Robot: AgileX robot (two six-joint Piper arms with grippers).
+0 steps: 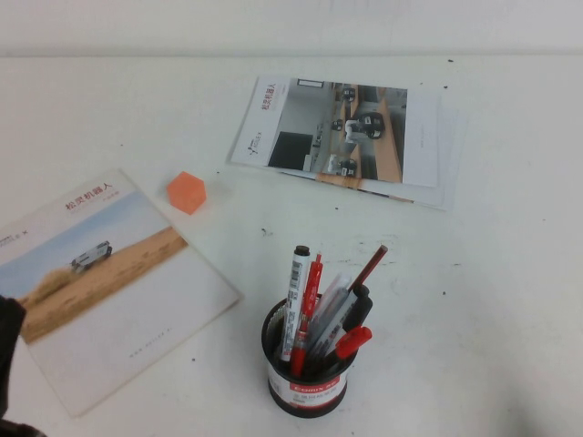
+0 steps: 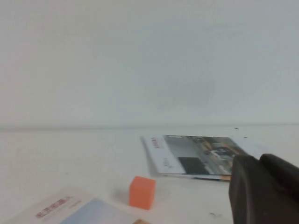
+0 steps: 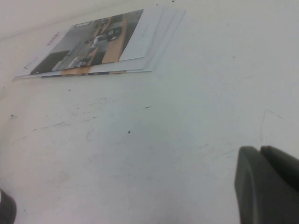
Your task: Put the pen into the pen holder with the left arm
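**Pen stands in the holder; my claws are empty**

Pen (image 1: pixel 307 314) already sits upright in the pen holder (image 1: pixel 305 387), among the other pens there. My left gripper (image 2: pixel 259 161) is pressed shut on nothing, high and well left of the holder over the near booklet (image 1: pixel 109 282). My right gripper (image 3: pixel 260 151), fingers together, is unseen from above. I judge only a clear retreat remains. Count: one holder, one orange cube (image 1: pixel 186 192), two paper lots, counting the far brochures (image 1: pixel 342 137).

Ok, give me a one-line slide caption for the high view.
Red pen stands in the pen holder among markers, between two brochures; left gripper shut, still moving.
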